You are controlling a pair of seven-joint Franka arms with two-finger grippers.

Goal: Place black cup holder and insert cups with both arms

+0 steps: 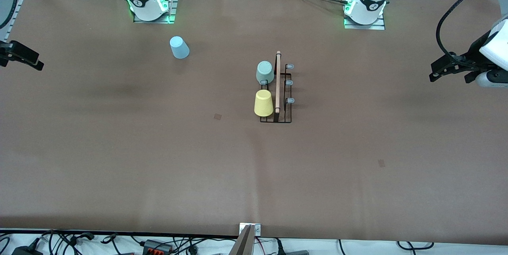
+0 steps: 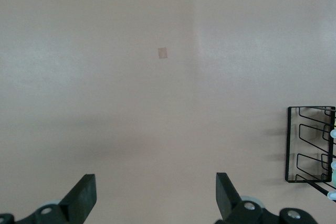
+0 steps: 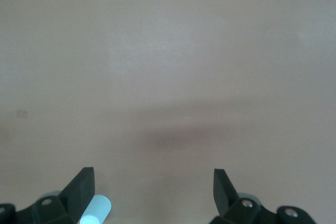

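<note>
Hands spread open and empty at both ends of the brown surface (image 1: 238, 175).
Open surface fills everything nearer the front camera, bare to its near edge. At mid-surface stands the black cup holder (image 1: 282, 88), well apart from both hands, its wooden rod (image 1: 278, 82) on top; the yellow cup (image 1: 263, 103) and, just farther, the sage green cup (image 1: 264, 72) sit upside down on its pegs toward the right arm's end, while three pale-tipped pegs (image 1: 290, 83) toward the left arm's end stand free. The left hand (image 1: 438, 73) hangs over the left arm's end, jaws wide. The right hand (image 1: 35, 63) hangs over the other end, jaws wide. Farthest, the light blue cup (image 1: 179, 47) lies near the right arm's base.
</note>
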